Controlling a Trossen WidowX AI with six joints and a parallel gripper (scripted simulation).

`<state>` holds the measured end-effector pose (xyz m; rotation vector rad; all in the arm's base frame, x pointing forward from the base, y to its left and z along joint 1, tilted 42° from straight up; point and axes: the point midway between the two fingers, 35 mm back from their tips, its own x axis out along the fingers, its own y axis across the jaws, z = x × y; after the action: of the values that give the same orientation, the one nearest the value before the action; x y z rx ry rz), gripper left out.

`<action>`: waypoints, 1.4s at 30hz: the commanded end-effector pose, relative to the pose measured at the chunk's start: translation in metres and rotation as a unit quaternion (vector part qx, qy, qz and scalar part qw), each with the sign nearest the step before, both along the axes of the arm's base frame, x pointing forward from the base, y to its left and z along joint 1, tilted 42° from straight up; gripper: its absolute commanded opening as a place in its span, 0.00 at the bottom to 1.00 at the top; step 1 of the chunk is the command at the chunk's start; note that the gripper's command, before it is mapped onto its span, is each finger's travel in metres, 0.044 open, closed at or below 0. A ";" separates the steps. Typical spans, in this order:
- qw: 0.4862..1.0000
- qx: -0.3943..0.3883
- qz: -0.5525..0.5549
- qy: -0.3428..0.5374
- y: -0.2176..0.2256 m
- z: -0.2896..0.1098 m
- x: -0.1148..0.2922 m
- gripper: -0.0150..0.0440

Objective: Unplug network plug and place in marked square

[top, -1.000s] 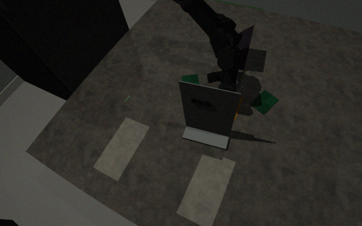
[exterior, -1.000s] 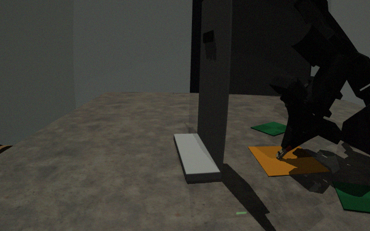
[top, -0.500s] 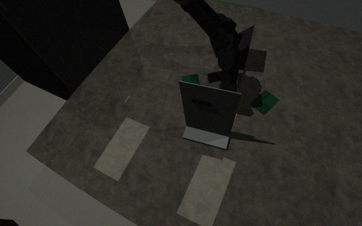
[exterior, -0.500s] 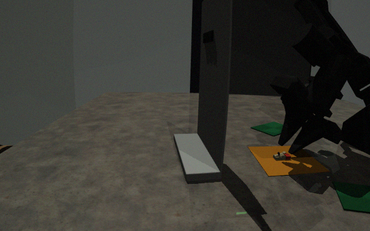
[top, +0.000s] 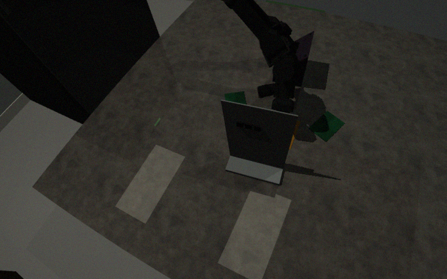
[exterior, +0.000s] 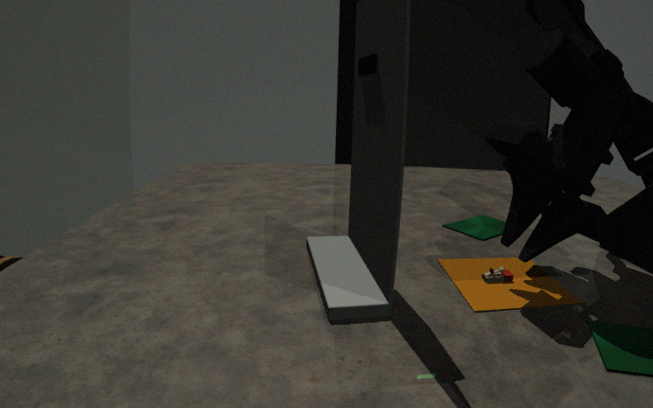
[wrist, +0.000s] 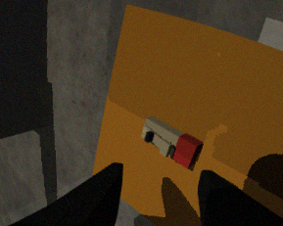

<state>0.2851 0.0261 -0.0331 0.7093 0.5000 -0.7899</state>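
The network plug (exterior: 494,277) (wrist: 162,133) lies on its side on the orange square (top: 292,142) (exterior: 463,278) (wrist: 166,58), well inside its edges. It has a pale grey body and a red end. My gripper (exterior: 515,251) (wrist: 161,176) is partly open and empty, its fingertips a little above the plug, apart from it and from the square. The upright panel (top: 260,145) (exterior: 375,177) stands beside the orange square, with black socket housings (top: 248,126) (exterior: 368,65) on its far side from the arm. In the top view the panel hides the plug and my fingertips.
One green square (top: 235,97) (exterior: 479,225) lies behind the orange one in the exterior view, another green square (top: 334,123) (exterior: 628,367) in front. The panel's pale foot (top: 254,169) (exterior: 344,273) juts out away from the arm. A purple sheet (top: 305,45) shows behind the arm.
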 end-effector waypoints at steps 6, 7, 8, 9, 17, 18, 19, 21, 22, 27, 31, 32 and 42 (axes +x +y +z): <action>1.000 0.001 0.000 -0.004 0.006 0.008 -0.006 0.52; 1.000 0.001 0.000 -0.003 0.006 0.008 -0.006 0.52; 1.000 0.001 0.000 -0.003 0.006 0.009 -0.006 0.52; 1.000 0.001 0.000 -0.003 0.007 0.009 -0.006 0.52; 1.000 0.003 0.000 -0.002 0.014 0.014 -0.006 0.52; 1.000 0.003 0.000 -0.002 0.015 0.015 -0.006 0.52; 1.000 0.003 0.000 -0.002 0.016 0.016 -0.005 0.52; 1.000 0.003 0.000 -0.002 0.018 0.017 -0.005 0.52; 1.000 0.003 0.000 -0.002 0.019 0.018 -0.005 0.52; 1.000 0.004 0.000 -0.001 0.024 0.022 -0.005 0.52; 1.000 0.004 -0.001 -0.001 0.027 0.026 -0.006 0.52; 1.000 0.004 -0.001 -0.001 0.028 0.027 -0.006 0.52; 1.000 0.004 -0.001 0.000 0.037 0.036 -0.007 0.52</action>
<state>0.2768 0.0594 -0.0029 0.7066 0.5122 -0.7952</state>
